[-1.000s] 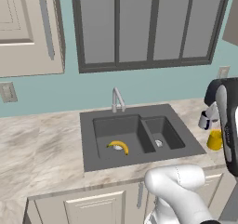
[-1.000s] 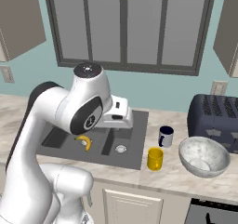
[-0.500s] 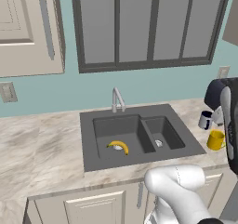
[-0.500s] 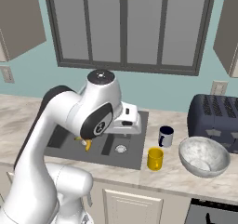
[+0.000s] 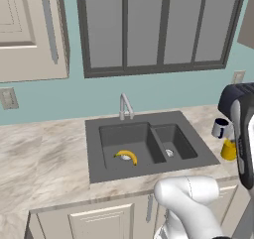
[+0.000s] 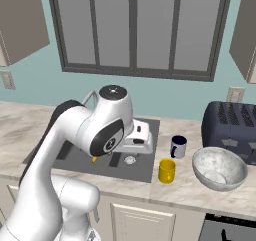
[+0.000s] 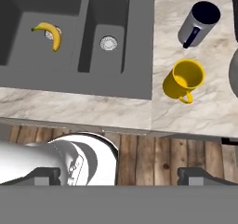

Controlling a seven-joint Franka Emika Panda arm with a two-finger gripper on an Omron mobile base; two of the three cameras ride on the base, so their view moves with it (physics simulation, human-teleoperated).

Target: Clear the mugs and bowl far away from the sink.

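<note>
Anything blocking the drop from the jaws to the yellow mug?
Nothing visible. The yellow mug stands alone on the counter just right of the sink, apart from the pale mug behind it.

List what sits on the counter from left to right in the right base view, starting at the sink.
Dark grey double-basin sink → yellow handled mug → pale mug with dark rim → wide speckled whitish-grey bowl.

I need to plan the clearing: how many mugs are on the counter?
2. The yellow mug stands right of the sink, near the counter's front edge; the pale mug with dark rim stands behind it.
</note>
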